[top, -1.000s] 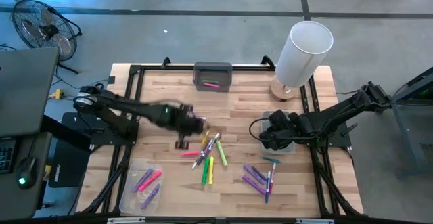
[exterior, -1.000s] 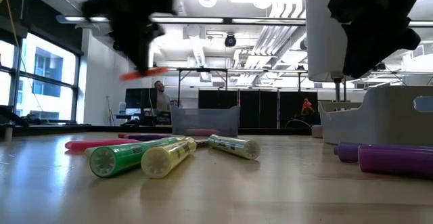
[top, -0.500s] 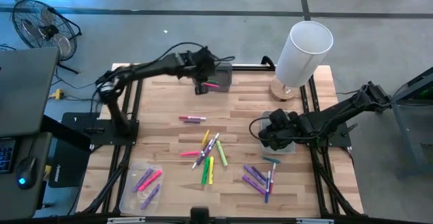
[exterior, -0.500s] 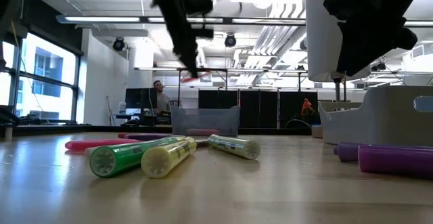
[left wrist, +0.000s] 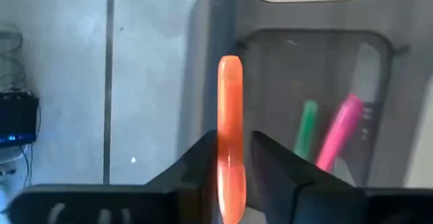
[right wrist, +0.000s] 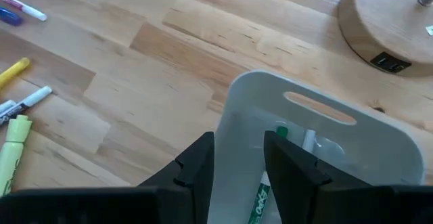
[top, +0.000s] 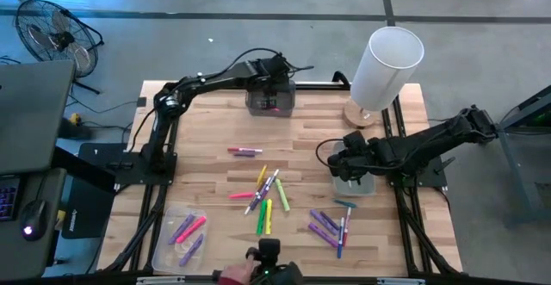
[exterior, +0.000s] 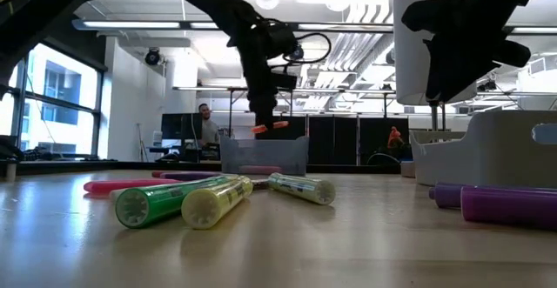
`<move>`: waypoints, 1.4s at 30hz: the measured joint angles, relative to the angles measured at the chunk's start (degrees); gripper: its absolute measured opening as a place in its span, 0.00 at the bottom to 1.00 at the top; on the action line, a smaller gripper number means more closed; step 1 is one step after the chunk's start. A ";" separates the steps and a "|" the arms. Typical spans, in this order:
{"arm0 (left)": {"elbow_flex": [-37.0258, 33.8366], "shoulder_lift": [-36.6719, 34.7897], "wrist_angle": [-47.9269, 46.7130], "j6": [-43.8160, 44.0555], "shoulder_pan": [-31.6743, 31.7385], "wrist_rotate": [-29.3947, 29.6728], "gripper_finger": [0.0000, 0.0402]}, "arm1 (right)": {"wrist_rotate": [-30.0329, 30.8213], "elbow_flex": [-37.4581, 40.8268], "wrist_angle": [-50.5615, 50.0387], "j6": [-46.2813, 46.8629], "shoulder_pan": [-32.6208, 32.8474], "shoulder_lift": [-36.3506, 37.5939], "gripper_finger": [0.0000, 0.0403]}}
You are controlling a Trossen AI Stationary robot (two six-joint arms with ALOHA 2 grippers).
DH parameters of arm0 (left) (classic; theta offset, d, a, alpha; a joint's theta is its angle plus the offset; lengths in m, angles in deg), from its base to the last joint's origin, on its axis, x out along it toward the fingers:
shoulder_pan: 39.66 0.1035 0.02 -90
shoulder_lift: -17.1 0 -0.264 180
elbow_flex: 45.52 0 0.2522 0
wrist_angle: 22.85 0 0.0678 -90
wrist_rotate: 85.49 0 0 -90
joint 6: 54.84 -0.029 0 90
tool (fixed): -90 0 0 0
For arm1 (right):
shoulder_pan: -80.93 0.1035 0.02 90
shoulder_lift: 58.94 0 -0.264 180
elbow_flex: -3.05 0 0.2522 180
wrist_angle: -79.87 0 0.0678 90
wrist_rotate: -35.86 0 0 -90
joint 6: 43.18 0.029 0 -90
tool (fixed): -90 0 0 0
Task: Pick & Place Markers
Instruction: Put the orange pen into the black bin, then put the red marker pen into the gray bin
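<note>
Currently, the left gripper [top: 274, 71] hangs over the dark grey tray [top: 271, 96] at the table's far edge, its jaws either side of an orange-red marker [left wrist: 230, 139]; whether they pinch it or have let go cannot be told. The right gripper [top: 342, 166] hovers over the light grey tray [right wrist: 338, 153] at right, jaws spread, empty. Loose markers [top: 265, 195] lie mid-table.

The left claw [top: 272, 77] has been swung away from the middle of the counter [top: 215, 130] and out over the grey bin [top: 271, 100] at its far edge. An orange marker [left wrist: 230, 139] has been carried along between its fingers, above the bin. A person's hand [top: 237, 275] has appeared at the near edge.
</note>
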 joint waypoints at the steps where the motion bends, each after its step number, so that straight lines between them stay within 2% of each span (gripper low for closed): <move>1: -0.12 0.08 -0.08 -0.35 -0.01 -0.02 0.24 | -0.27 0.00 -0.01 -0.01 -0.26 0.00 0.29; 7: -0.22 0.22 0.01 -0.06 -0.69 0.21 0.33 | -0.60 0.00 -0.19 -0.41 -0.62 0.00 0.29; 13: -0.25 -0.04 -2.35 2.30 -1.27 0.61 0.38 | -0.71 0.00 -0.19 -0.52 -0.62 0.00 0.29; 18: -0.21 -3.39 -6.46 9.67 -4.26 -3.09 0.38 | -2.30 0.00 -0.14 -0.54 -0.58 0.00 0.29; 21: -0.25 -5.42 -8.90 16.58 -6.93 -6.72 0.38 | -4.45 0.00 -0.12 -0.55 -0.58 0.00 0.29; 24: -0.25 -6.90 -10.98 23.96 -10.72 -7.93 0.38 | -6.05 0.00 -0.01 -1.33 -0.58 0.00 0.29; 28: -0.25 -9.03 -13.98 29.52 -17.16 -8.48 0.30 | -7.09 0.00 0.14 -3.44 -0.58 0.00 0.29; 35: -2.09 -9.63 -15.97 32.19 -27.09 -13.50 0.02 | -7.18 0.00 0.37 -4.19 -0.58 0.00 0.29; 37: -5.60 -9.90 -12.89 34.90 -29.86 -15.57 0.03 | -8.30 0.00 0.52 -4.17 -0.56 0.00 0.29; 42: -20.57 -17.73 -3.27 42.53 -37.53 -13.76 0.01 | -10.33 0.00 1.42 -4.11 -0.53 0.00 0.29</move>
